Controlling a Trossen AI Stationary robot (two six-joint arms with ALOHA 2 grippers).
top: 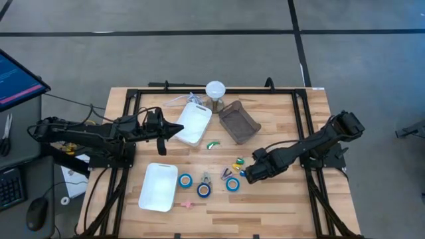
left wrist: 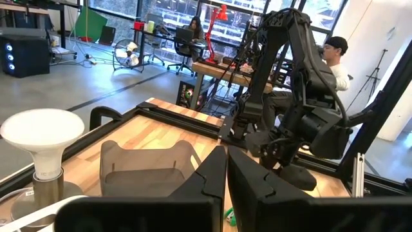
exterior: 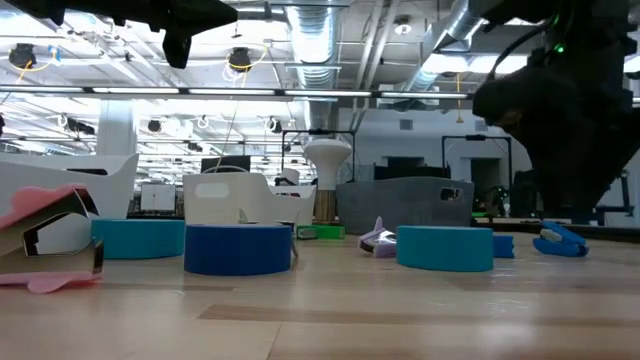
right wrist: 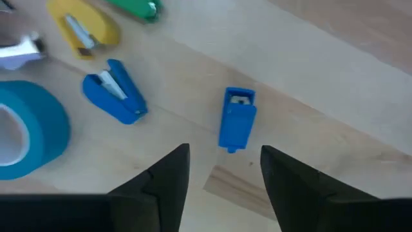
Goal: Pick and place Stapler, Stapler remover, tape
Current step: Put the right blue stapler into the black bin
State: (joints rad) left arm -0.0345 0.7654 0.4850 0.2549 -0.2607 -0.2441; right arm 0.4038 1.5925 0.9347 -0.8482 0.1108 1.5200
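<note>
Three blue tape rolls [top: 185,180] [top: 204,190] [top: 232,184] lie flat on the table's near middle. Small staplers lie to their right: two blue [right wrist: 237,118] [right wrist: 116,98], one yellow [right wrist: 84,29] and one green [right wrist: 138,6]. My right gripper [right wrist: 225,161] [top: 247,174] is open and hangs low over the table. The blue stapler [right wrist: 237,118] sits just ahead of its fingers, which touch nothing. My left gripper [left wrist: 226,174] [top: 174,131] is shut and empty, raised over the near edge of a white tray [top: 192,124].
A second white tray [top: 159,186] lies near the left tape roll. A brown-grey bin [top: 238,121] and a white lamp-like disc [top: 215,88] stand at the far middle. A green item [top: 212,144] and a pink item [top: 186,204] lie on the wood. People sit beyond the table [left wrist: 331,58].
</note>
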